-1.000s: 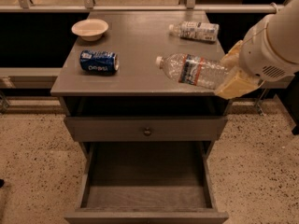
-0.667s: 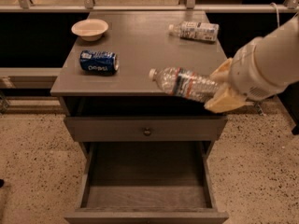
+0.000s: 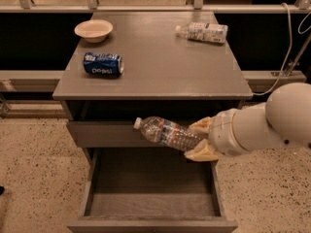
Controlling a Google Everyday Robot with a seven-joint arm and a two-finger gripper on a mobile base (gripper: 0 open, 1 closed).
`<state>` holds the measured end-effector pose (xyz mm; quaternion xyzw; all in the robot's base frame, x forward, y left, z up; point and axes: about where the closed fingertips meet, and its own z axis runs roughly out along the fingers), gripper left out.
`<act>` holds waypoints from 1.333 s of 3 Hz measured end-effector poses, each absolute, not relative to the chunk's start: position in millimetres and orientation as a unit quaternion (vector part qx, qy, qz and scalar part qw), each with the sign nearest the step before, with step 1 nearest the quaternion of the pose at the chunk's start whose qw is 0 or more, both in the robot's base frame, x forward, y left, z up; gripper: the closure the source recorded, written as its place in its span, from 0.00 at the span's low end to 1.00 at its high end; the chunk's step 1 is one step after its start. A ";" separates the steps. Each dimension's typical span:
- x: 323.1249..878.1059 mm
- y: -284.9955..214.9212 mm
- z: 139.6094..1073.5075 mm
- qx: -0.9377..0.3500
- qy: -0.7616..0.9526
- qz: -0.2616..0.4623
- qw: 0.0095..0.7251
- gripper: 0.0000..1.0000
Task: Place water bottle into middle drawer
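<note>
The water bottle (image 3: 163, 131) looks light, thin-walled and slick, likely to dent under a hard squeeze; the ribbed body near its base seems the safest hold, and the gripper (image 3: 197, 140) has its jaws closed on just that end. It hangs nearly level, cap (image 3: 138, 123) pointing away from the arm (image 3: 257, 127), in front of the shallow drawer (image 3: 97, 134) and above the open middle drawer (image 3: 146, 205); the arm reaches in low from the right of the view.
</note>
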<state>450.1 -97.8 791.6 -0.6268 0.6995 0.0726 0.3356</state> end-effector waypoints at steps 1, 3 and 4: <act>450.4 -94.7 775.2 -0.629 0.700 0.099 0.322 1.00; 442.8 -91.0 585.6 -0.608 0.711 0.194 0.294 1.00; 441.3 -82.8 514.5 -0.620 0.709 0.207 0.267 1.00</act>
